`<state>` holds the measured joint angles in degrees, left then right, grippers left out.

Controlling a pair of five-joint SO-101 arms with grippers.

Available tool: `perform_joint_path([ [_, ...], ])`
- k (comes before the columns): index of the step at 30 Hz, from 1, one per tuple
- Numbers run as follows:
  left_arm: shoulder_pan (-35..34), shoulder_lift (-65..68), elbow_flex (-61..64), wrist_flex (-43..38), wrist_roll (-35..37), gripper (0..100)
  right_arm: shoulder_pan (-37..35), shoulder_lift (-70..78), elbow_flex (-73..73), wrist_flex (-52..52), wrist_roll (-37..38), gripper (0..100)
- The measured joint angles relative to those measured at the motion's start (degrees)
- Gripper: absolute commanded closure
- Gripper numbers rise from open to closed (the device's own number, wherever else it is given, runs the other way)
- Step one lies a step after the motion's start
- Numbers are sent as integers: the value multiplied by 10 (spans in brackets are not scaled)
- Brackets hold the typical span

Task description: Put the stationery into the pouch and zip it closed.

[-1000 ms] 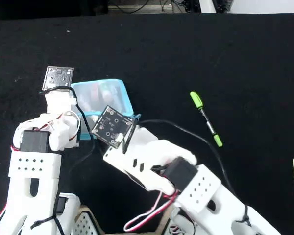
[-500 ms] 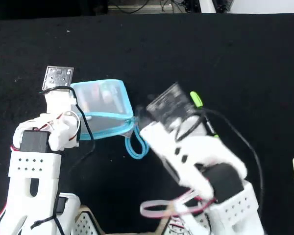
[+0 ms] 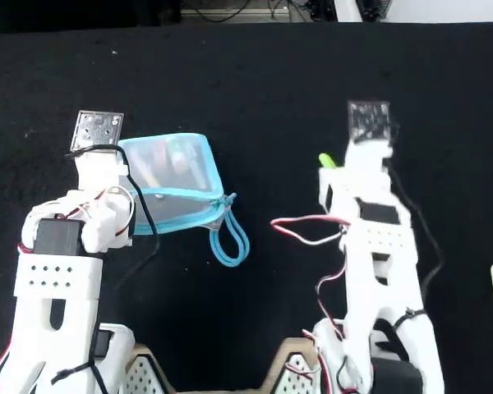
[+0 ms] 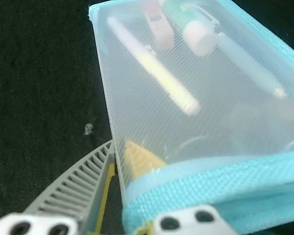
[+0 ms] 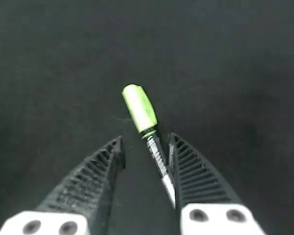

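Our left gripper (image 4: 118,164) clamps the pouch (image 4: 196,98) at the table's left, and our right gripper (image 5: 144,147) moves part open above the pen (image 5: 139,107) well to its right, where an off-centre closing could roll the pen away.

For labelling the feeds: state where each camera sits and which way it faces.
High view: fixed above, looking down on the black table; left arm and right arm show.
Left wrist view: on the left arm, facing the pouch gripped by the left gripper.
Right wrist view: on the right arm, facing the green-capped pen below the part-open right gripper.
Shared: high view also shows pouch and pen.
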<state>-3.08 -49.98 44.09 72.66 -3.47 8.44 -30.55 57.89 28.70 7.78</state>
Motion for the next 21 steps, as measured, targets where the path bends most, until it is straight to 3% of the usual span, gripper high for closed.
perform_joint_path([
  [3, 0, 0, 0, 0, 0, 970, 3, 1, 30, -73, -1, 860],
  [21, 0, 0, 0, 0, 0, 970, -14, 1, 78, -137, -6, 861],
])
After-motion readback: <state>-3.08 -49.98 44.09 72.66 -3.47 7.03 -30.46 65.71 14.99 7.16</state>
